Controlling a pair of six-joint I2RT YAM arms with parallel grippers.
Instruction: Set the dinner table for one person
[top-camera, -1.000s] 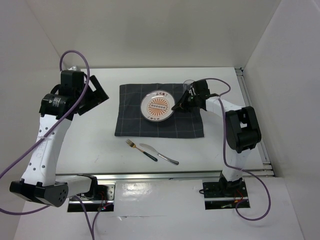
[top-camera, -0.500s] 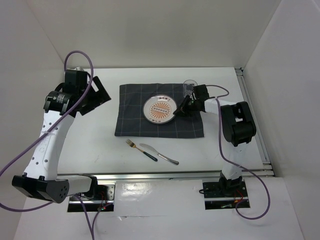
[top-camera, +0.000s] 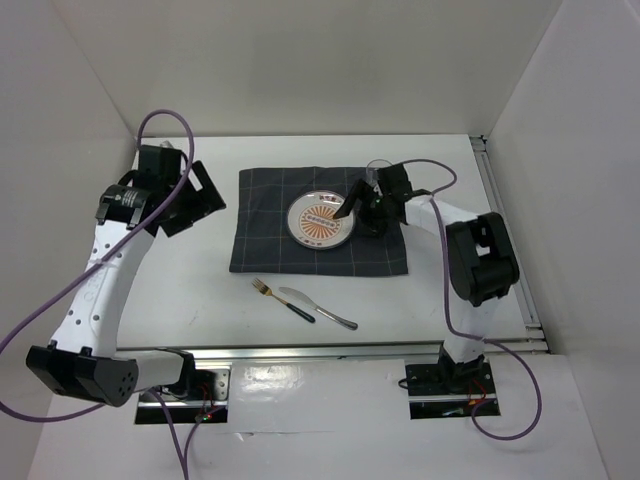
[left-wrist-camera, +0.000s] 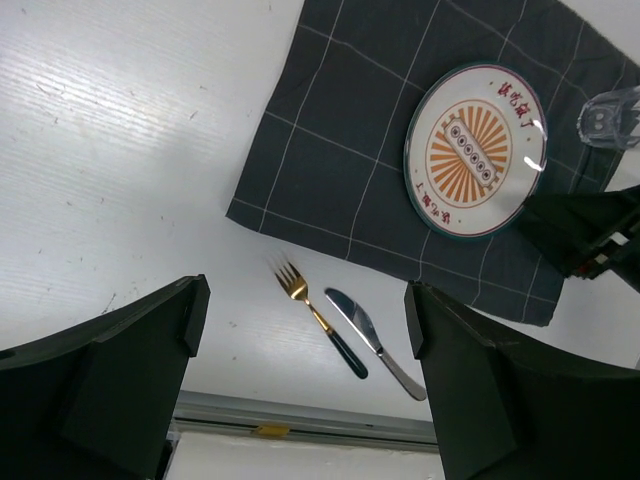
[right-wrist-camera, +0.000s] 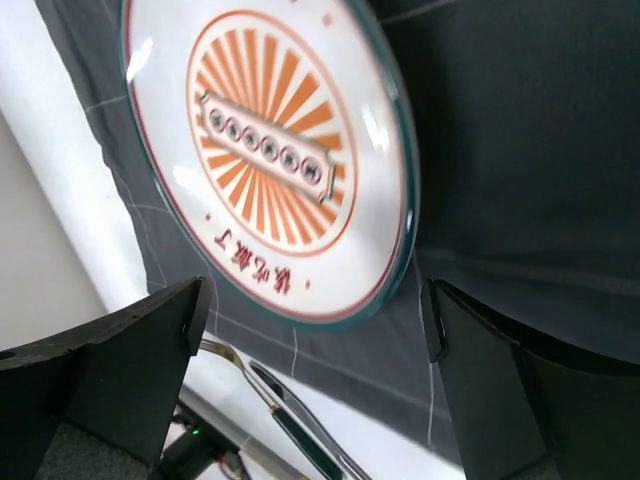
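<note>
1. The right jaws are spread wide and hold nothing. Their dark fingers (right-wrist-camera: 100, 390) stand at either side of the wrist view, with the plate (right-wrist-camera: 270, 160) showing between them. From above they hang over the plate's right rim; whether they touch it cannot be told.
2. The left jaws are also wide apart and empty, fingers (left-wrist-camera: 110, 390) at both lower corners of their own view. They are raised over the far-left part of the surface (top-camera: 180, 290), well apart from the cloth.
3. The plate is white with an orange sunburst and a green rim. It lies flat on the dark grey cloth (top-camera: 265, 245), about at the cloth's middle.
4. A clear glass (left-wrist-camera: 610, 115) stands upright near the cloth's far right corner, just beside the right arm's wrist.
5. A fork (top-camera: 283, 301) with gold tines and a dark handle lies on the bare surface just beside a silver knife (top-camera: 320, 310). Both are near the cloth's near edge, slanted alike.
6. The white surface spans the whole walled enclosure and carries everything.
</note>
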